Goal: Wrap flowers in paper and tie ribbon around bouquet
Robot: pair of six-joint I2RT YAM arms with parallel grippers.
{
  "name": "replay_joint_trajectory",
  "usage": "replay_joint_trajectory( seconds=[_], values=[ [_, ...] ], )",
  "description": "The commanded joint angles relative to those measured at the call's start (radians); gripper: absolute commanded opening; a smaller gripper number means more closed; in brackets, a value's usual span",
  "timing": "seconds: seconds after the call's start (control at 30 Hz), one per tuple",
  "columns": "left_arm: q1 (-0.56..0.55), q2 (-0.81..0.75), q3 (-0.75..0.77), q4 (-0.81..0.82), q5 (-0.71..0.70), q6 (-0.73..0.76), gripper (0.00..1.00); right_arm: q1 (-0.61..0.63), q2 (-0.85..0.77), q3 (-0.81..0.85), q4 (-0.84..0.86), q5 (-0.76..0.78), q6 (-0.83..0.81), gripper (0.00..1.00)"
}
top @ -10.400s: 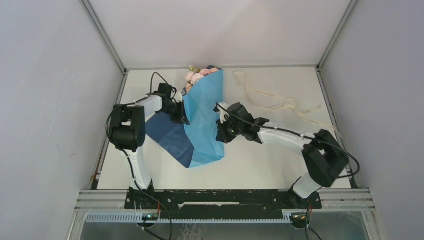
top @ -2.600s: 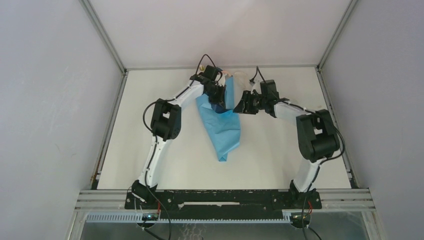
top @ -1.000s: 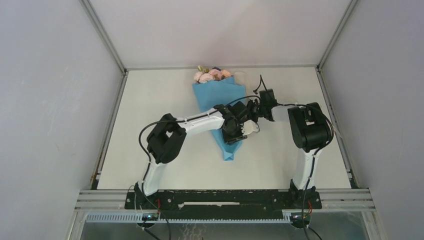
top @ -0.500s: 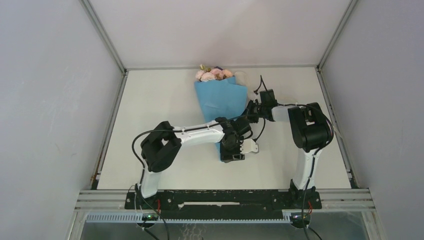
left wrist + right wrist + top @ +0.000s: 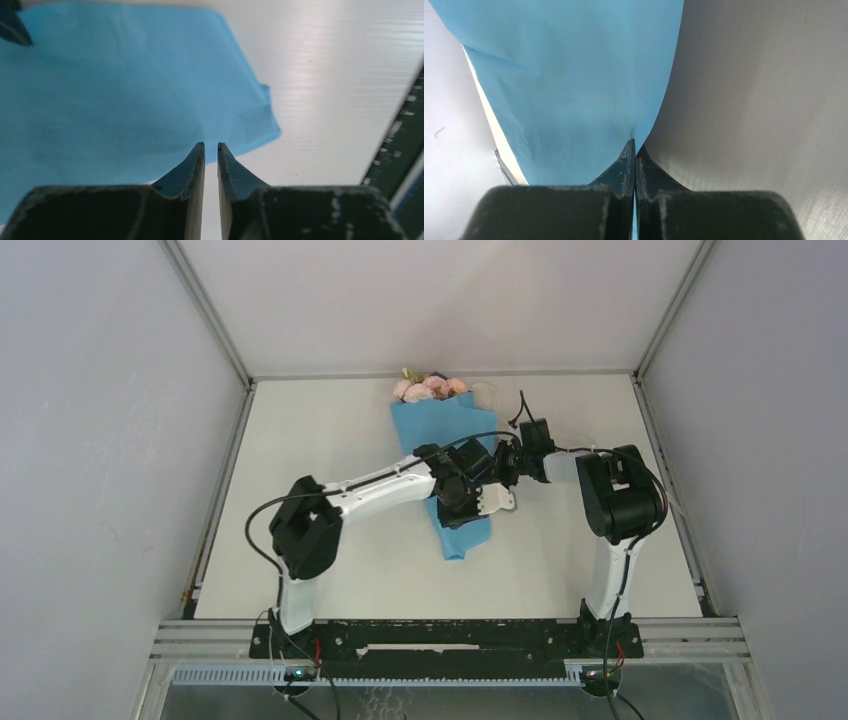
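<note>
1. Bouquet (image 5: pixel 437 430): a tapering light-blue paper cone lying flat on the white worktop (image 5: pixel 330 470). It sits about midway across, with the wide end at the far edge and the narrow end towards my arm bases. Pink and peach rose-like blooms (image 5: pixel 430 388) with a little green show at the wide end.
2. No stems are visible, so I judge the wrap closed over them. I see no band round the cone, and I cannot pick out the cream ribbon for certain. Tying is not yet done.
3. Right tool (image 5: pixel 634 143): closed, with its tips meeting exactly on the cone's right-hand edge. It appears to pinch the thin blue paper (image 5: pixel 574 75) there. My reading is that creased paper wants to spring open, so this pinch keeps the overlap shut and the cone from sliding.
4. Left tool (image 5: pixel 211 146): jaws a narrow slit apart with nothing between them, and bare worktop shows through the gap. It hangs over the lower part of the cone, pointing towards the narrow end. I judge it the free hand, the one to go for the ribbon.
5. Risk: if the right pinch lets go before a tie is on, the wrap may unroll.
</note>
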State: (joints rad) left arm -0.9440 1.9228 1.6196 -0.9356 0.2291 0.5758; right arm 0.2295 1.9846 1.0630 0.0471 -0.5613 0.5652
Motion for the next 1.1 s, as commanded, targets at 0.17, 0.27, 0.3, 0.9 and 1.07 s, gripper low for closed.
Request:
replay_joint_trajectory(
  seconds=[0.17,0.27,0.3,0.9,1.07],
  values=[
    [-0.083,0.043,-0.204,0.096,-0.112,0.117,0.20,-0.001,-0.006,0.006,-0.002,0.025,-0.035,0.00],
    [-0.107,-0.003,-0.255,0.097,-0.095,0.124,0.22,-0.001,0.000,0.006,0.005,0.024,-0.033,0.00],
    [-0.111,-0.020,-0.265,0.096,-0.096,0.121,0.24,0.000,0.002,0.005,0.007,0.023,-0.030,0.00],
    [0.044,-0.148,-0.144,0.203,-0.117,-0.056,0.44,0.018,-0.013,0.006,0.006,0.031,-0.013,0.07],
    [0.067,0.032,-0.082,0.250,-0.189,-0.039,0.61,0.018,-0.030,0.006,-0.011,0.050,-0.016,0.16]
  ],
)
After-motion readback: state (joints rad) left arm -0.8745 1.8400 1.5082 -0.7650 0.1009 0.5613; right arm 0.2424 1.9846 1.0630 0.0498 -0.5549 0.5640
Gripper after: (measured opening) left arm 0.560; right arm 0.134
